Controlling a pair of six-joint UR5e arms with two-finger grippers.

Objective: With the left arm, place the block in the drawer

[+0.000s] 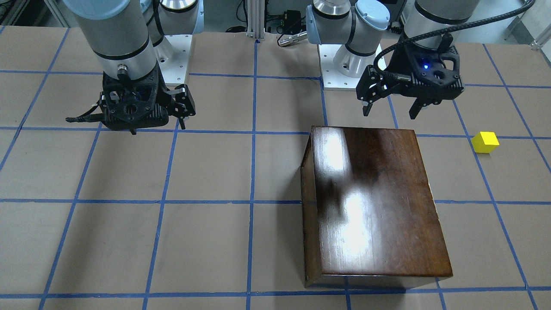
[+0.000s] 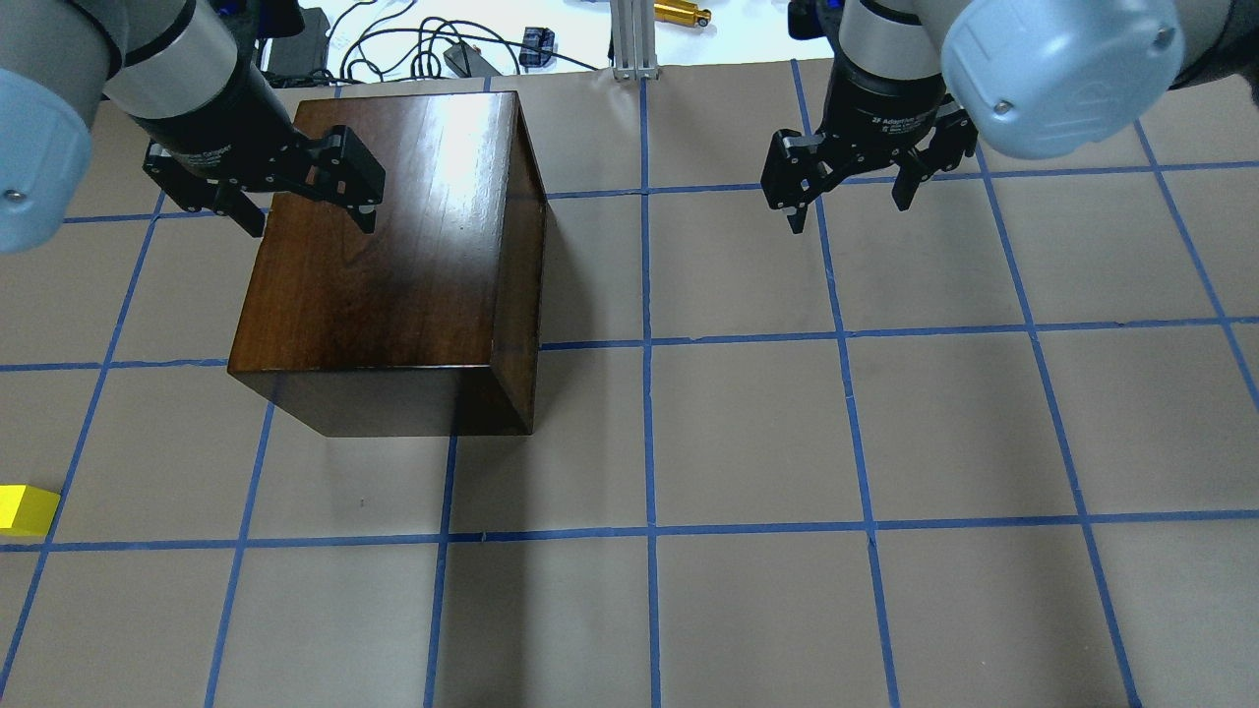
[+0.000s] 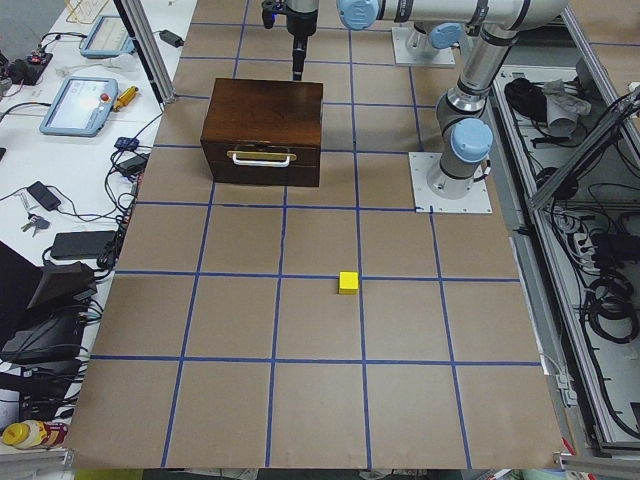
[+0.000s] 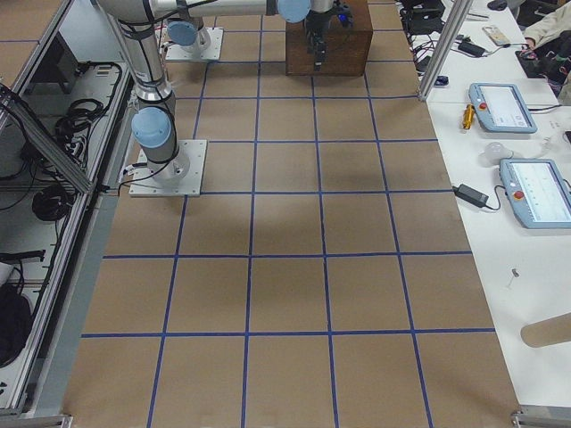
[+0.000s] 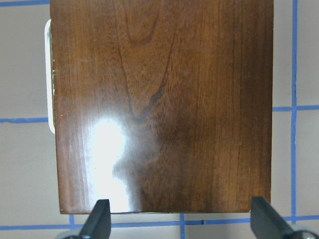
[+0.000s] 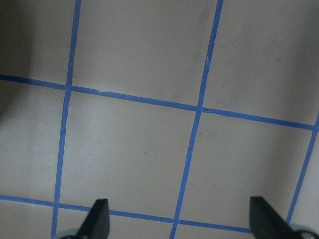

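The yellow block (image 1: 485, 142) sits alone on the table, off to my left of the box; it also shows in the overhead view (image 2: 25, 509) and the left-side view (image 3: 348, 283). The glossy dark-brown box (image 2: 393, 256) stands with its drawer shut, so only the dark front with its pale pull (image 3: 262, 157) shows. My left gripper (image 2: 310, 224), with the blue light, is open and empty and hovers above the box top (image 5: 164, 104) near its robot-side edge. My right gripper (image 2: 850, 213) is open and empty over bare table (image 6: 149, 149).
The table is brown with a blue tape grid (image 2: 646, 344). The two arm bases (image 1: 344, 73) stand at the robot's edge. A side bench with tablets (image 4: 504, 107) and cables runs along the operators' side.
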